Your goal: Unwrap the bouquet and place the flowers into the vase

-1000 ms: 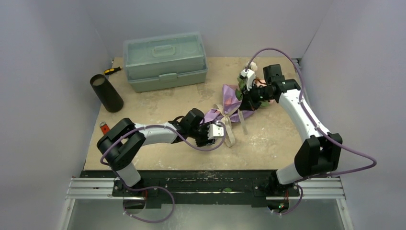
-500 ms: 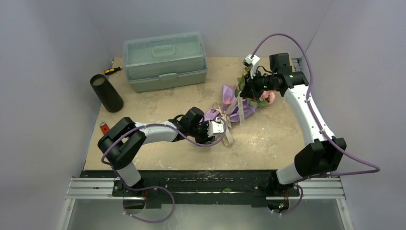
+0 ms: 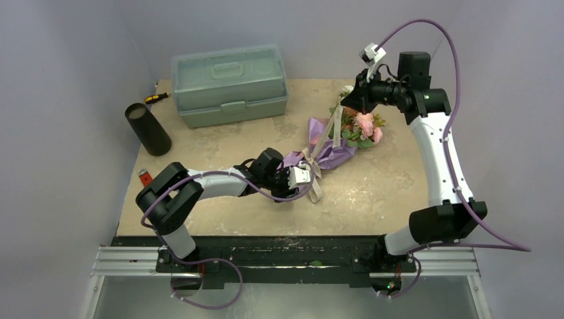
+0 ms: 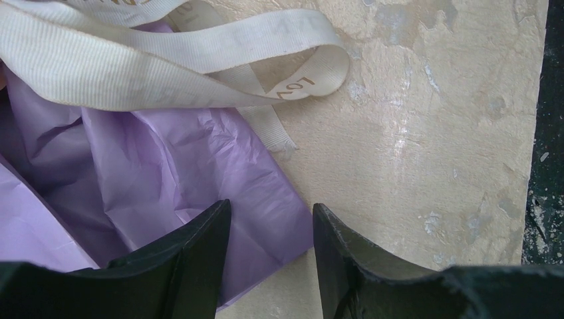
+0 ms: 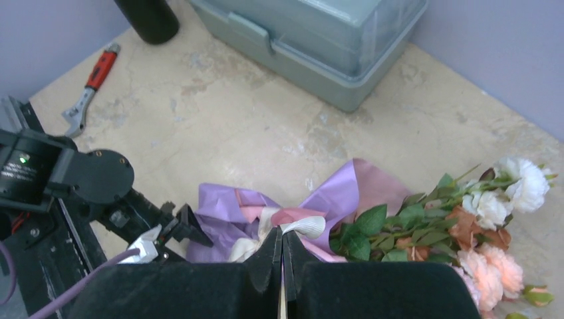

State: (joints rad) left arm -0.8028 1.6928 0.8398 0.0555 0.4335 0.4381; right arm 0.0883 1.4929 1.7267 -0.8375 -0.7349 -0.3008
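Top external: right gripper [image 3: 346,105] clenched on the ribbon [image 3: 329,129], which we read as held taut to untie the bouquet [image 3: 336,153], far from the vase [image 3: 147,128]; left gripper [image 3: 304,176], jaws half-parted, straddles its purple end, grip unclear, likely anchoring.

A mottled beige table [image 3: 372,199] carries a pale green toolbox [image 3: 229,83] at its far edge; a black vase [image 3: 147,128] stands to the toolbox's left; a yellow-handled screwdriver [image 3: 155,98] lies just off the toolbox's left end, at the back; a red-handled wrench [image 3: 144,177] lies well to the toolbox's near left, by the table edge; right of the toolbox a bouquet [image 3: 332,145] in purple paper lies on its side, flowers [image 3: 364,126] pointing far right, one end of its beige ribbon [image 3: 315,187] trailing on the surface.
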